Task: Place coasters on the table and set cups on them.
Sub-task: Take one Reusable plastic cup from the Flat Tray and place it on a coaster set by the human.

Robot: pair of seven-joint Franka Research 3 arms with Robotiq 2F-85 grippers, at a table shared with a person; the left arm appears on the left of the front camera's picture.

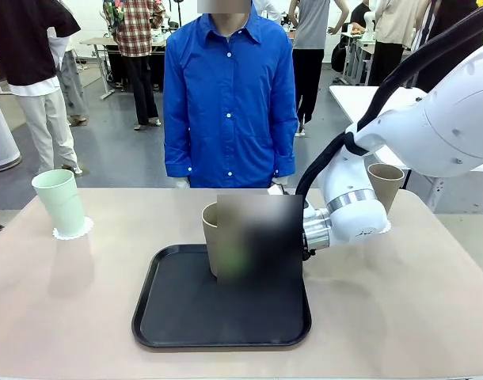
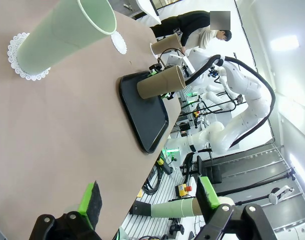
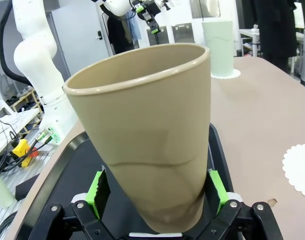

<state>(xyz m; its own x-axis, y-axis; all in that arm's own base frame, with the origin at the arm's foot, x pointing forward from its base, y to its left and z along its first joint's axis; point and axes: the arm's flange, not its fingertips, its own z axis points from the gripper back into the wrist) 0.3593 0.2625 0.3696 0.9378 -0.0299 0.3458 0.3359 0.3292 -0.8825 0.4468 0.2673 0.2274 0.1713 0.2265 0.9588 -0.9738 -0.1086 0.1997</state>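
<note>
tan cup point(image 3: 147, 140) sits between the right hand's point(image 3: 157, 192) wide-spread fingers, pads flanking its base.

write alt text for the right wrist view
A tan cup stands on a black tray between the right tool's open green pads. Beyond it, a mint cup sits on a coaster; another coaster lies bare on the table.

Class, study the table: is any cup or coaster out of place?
Yes: one tan cup stands on the black tray between the right gripper's open fingers, while one coaster lies bare on the table.
</note>
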